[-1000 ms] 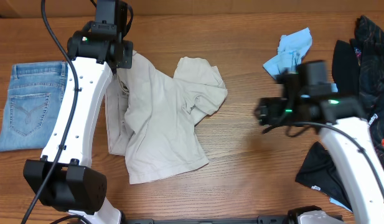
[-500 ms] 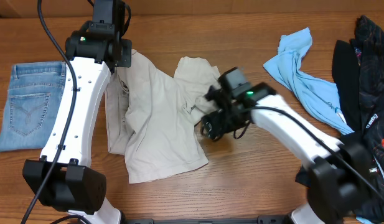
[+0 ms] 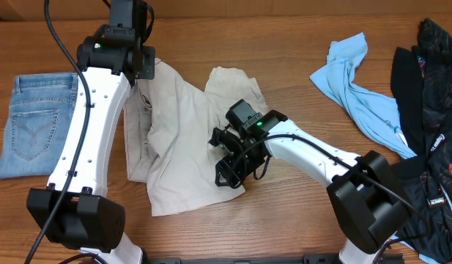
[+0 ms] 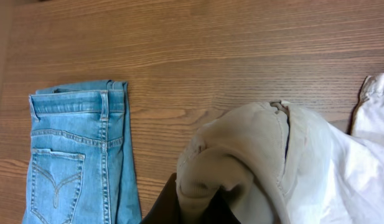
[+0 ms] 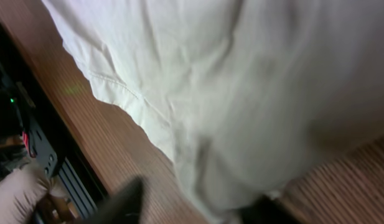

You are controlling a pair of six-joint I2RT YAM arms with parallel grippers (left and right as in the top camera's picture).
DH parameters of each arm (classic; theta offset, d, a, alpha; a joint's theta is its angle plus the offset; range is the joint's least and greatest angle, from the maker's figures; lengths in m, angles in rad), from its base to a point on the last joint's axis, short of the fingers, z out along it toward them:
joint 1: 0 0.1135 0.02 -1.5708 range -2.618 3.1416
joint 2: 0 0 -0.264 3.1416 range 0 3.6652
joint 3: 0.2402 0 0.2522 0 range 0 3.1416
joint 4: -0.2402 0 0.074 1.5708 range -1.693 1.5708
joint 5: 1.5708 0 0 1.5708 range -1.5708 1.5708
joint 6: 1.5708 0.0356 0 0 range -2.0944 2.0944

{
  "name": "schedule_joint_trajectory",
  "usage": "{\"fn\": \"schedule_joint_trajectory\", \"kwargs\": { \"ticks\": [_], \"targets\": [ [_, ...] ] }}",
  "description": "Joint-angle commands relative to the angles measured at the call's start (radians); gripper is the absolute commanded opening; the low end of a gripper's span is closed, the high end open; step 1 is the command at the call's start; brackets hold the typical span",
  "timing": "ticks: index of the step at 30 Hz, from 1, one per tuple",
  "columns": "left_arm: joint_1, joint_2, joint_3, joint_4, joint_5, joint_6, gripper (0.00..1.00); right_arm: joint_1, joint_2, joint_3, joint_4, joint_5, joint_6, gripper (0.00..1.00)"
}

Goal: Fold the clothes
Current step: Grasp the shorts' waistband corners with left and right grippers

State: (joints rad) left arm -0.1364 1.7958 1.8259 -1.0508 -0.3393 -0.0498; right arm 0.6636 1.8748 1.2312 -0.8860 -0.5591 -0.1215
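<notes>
Sprawling over wooden table (image 3: 299, 44), beige shorts (image 3: 182, 139)

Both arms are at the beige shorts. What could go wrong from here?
The left gripper pinches a bunched wad of the shorts, so a pull may spread them unevenly. The right gripper sits open over the crumpled hem; it could catch only one layer, or several.

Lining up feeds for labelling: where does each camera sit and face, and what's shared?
Overhead: above the table, facing straight down; left arm and right arm show.
Left wrist: behind the left gripper, facing down at pinched beige shorts and jeans; fingers show.
Right wrist: behind the right gripper, close over the shorts' hem; fingertips show.
All share the shorts.
</notes>
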Motion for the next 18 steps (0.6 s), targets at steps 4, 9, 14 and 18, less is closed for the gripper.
{"fn": "schedule_joint_trajectory", "kwargs": {
  "ticks": [4,9,14,18],
  "targets": [
    [0.007,-0.025,0.027,-0.004,0.000,-0.013,0.04,0.001,-0.014,0.029,0.016,-0.021,-0.014,0.10],
    [0.008,-0.025,0.027,-0.007,-0.058,-0.006,0.04,-0.048,-0.056,0.209,-0.056,0.119,0.000,0.04],
    [0.038,-0.025,0.027,-0.011,-0.117,-0.011,0.04,-0.230,-0.066,0.543,0.059,0.523,0.209,0.04],
    [0.082,-0.023,0.026,-0.017,-0.105,-0.063,0.04,-0.397,-0.066,0.586,0.232,0.522,0.341,0.31]
  ]
}}
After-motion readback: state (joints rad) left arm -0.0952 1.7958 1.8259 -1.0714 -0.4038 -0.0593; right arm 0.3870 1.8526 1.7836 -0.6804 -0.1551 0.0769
